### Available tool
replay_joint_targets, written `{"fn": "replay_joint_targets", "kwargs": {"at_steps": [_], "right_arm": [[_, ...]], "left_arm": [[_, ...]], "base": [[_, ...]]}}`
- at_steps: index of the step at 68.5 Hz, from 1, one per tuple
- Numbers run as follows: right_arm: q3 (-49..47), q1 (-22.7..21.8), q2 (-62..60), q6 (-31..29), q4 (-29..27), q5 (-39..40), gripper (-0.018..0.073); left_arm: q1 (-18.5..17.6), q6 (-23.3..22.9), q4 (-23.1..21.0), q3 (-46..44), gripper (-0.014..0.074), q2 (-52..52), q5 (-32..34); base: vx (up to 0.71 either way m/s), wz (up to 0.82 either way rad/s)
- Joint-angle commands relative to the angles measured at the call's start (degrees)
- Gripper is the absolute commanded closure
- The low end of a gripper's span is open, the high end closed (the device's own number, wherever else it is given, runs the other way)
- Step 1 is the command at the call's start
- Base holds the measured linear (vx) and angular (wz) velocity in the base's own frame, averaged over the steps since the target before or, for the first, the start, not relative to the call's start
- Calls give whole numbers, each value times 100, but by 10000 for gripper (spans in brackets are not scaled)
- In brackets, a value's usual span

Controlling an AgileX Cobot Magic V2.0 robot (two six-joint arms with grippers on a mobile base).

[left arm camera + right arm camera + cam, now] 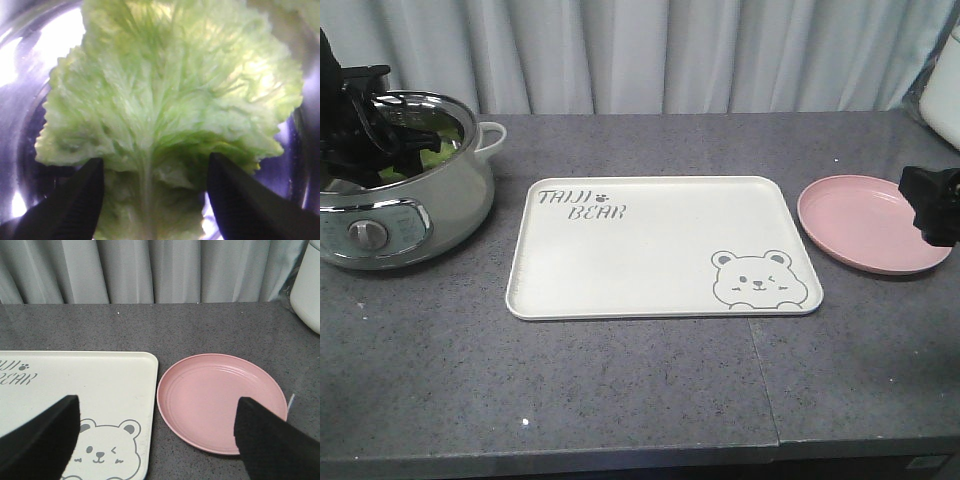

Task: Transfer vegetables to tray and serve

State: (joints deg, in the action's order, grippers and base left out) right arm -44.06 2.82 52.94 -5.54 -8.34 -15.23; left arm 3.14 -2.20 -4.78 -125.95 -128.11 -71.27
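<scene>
Grey curtains [670, 50] back a speckled grey table [640, 380]. Inside the electric pot [430, 215], the left gripper [156, 160] sits open astride a lettuce leaf [170, 110]. The leaf looks light, limp and tearable, so pinching its firmer central rib seems wisest. The right gripper [157, 407] hangs open near the pink plate.

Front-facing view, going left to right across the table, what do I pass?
Electric pot → cream tray → pink plate. Both grippers overlap the end items, so they are left out.
</scene>
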Motion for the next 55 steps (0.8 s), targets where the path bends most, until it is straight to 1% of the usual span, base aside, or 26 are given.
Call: {"fn": "replay_joint_targets", "kwargs": {"at_steps": [1, 9, 15, 17, 23, 24, 31, 55], "right_arm": [[-201, -10, -44, -32, 9, 404, -35], [-201, -10, -44, -32, 9, 404, -35], [-201, -10, -44, -32, 9, 404, -35], [-201, -10, -44, -32, 9, 404, -35], [-201, -10, -44, -26, 9, 393, -35], [-201, -10, -44, -19, 9, 394, -35], [-201, -10, -44, -14, 3, 387, -35], [-201, -10, -44, -14, 3, 360, -35]], "left_arm": [[-16, 1, -111, -157, 149, 255, -39], [-16, 1, -129, -157, 171, 250, -39], [-16, 1, -135, -157, 239, 250, -39], [-16, 1, -135, -157, 270, 250, -39], [-16, 1, -135, -157, 401, 250, -39], [-16, 1, -130, -157, 435, 250, -39], [-16, 1, -112, -157, 597, 250, -39], [-16, 101, -111, -157, 603, 377, 64]], "base": [[0, 0], [0, 0], [0, 0], [0, 0], [0, 0], [0, 0], [0, 0], [0, 0]]}}
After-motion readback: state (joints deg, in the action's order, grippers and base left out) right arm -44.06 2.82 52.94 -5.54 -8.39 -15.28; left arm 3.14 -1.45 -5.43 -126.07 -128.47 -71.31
